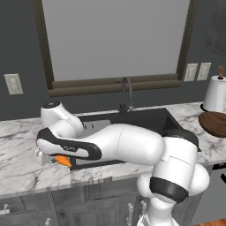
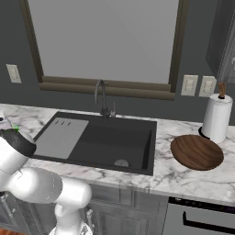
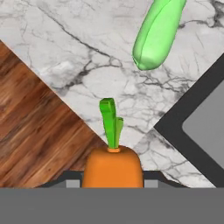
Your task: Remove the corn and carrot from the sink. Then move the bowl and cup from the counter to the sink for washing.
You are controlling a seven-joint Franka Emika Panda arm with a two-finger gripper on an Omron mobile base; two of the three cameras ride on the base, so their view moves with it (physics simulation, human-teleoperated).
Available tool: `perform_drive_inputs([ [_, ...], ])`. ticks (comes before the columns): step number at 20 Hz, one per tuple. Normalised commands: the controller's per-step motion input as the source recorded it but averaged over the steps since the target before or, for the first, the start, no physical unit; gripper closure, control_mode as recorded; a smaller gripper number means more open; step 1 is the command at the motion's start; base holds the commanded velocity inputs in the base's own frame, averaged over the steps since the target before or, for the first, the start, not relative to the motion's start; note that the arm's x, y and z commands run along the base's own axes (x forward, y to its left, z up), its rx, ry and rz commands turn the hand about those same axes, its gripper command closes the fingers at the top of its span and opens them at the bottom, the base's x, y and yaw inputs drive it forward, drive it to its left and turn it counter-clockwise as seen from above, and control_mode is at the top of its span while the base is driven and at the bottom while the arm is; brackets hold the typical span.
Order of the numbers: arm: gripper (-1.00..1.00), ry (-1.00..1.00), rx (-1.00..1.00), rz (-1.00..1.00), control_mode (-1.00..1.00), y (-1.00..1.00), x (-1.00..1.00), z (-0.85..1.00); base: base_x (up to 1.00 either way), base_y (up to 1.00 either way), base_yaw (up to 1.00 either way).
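A: where's the carrot [image 3: 113,168]?
B: held up over the counter [image 3: 78,52] left of the black sink [image 2: 98,142], green top out. Green corn [image 3: 157,33] lies on the marble beyond it. Wood bowl [image 2: 196,152] sits right of the sink.

carrot [image 3: 113,168]: we're seeing only top + green stalk in hand view; lower part is dropping behind the grey band
carrot, left base view [image 1: 63,160]: arm is covering most of it, just an orange tip is showing
corn [image 3: 157,33]: top edge is cutting off its far end
bowl [image 1: 213,124]: right edge is clipping it in left base view
sink [image 1: 132,119]: arm is hiding its front
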Motion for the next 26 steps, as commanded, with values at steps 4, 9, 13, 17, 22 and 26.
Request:
perform_drive_inputs([
  [4,1.0,0.0,0.0,0.0,-1.0,0.45,0.32,0.0,0.0,0.0,0.0],
  [9,1.0,0.0,0.0,0.0,-1.0,0.45,0.33,-0.02,0.0,0.0,0.0],
  [13,1.0,0.0,0.0,0.0,-1.0,0.41,0.29,-0.02,0.0,0.0,0.0],
  [17,1.0,0.0,0.0,0.0,-1.0,0.44,0.26,-0.06,0.0,0.0,0.0],
  [22,1.0,0.0,0.0,0.0,-1.0,0.3,0.25,-0.15,0.0,0.0,0.0],
  [26,1.0,0.0,-0.03,-0.04,-1.0,0.25,0.23,-0.23,0.0,0.0,0.0],
])
